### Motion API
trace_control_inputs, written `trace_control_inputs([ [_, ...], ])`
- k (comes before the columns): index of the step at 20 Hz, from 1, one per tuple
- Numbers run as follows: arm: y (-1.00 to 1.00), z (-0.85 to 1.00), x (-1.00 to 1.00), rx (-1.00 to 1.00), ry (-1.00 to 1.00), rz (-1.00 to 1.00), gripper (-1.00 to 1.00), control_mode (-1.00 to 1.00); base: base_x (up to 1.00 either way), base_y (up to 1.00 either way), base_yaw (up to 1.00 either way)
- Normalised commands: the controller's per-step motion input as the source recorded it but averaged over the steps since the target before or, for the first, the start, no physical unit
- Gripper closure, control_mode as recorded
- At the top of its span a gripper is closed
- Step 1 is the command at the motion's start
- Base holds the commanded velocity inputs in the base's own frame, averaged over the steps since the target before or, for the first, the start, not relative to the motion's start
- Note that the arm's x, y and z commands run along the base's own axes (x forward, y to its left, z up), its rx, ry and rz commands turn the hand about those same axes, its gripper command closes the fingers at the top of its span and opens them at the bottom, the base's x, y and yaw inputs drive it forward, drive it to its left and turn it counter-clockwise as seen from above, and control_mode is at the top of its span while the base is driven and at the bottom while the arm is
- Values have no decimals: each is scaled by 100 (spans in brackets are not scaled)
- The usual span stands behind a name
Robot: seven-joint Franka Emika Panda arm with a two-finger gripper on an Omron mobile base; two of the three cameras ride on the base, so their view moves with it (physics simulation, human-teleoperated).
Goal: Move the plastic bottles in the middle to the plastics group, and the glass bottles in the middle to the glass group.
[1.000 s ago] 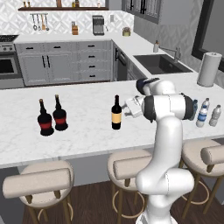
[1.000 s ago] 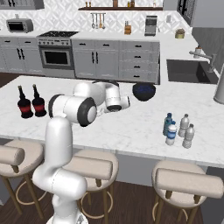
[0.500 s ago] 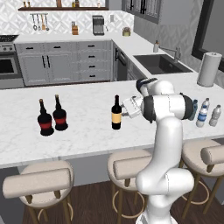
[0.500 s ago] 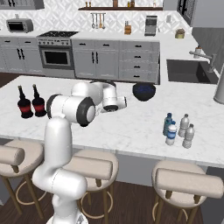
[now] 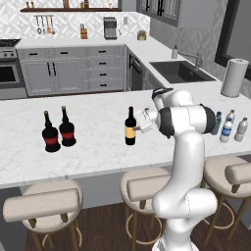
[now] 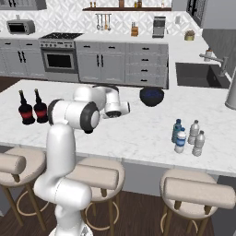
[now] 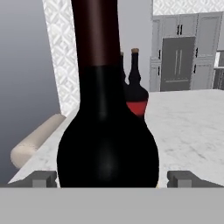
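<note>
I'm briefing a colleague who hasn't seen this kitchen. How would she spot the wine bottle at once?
On the white marble island counter, look near its middle, just ahead of the robot's gripper. There a slim, tall dark wine bottle with a yellow-tan label stands upright, alone. The two dark bottles with round bodies farther left wear red labels.

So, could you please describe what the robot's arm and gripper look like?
The arm is glossy white with rounded, tube-like segments and dark grey bands at the joints. The gripper is a boxy white hand; its two small fingertips look dark grey. No cables or markings show.
</note>
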Motion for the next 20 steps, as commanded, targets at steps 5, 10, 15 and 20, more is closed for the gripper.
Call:
trace_control_inputs([
  [5,2,0,0,0,0,0,100,-100,0,0,0],
  [10,0,0,0,0,0,0,100,-100,0,0,0],
  [15,33,19,-5,9,-3,4,100,-100,0,0,0],
  [20,91,20,0,5,0,10,100,-100,0,0,0],
])
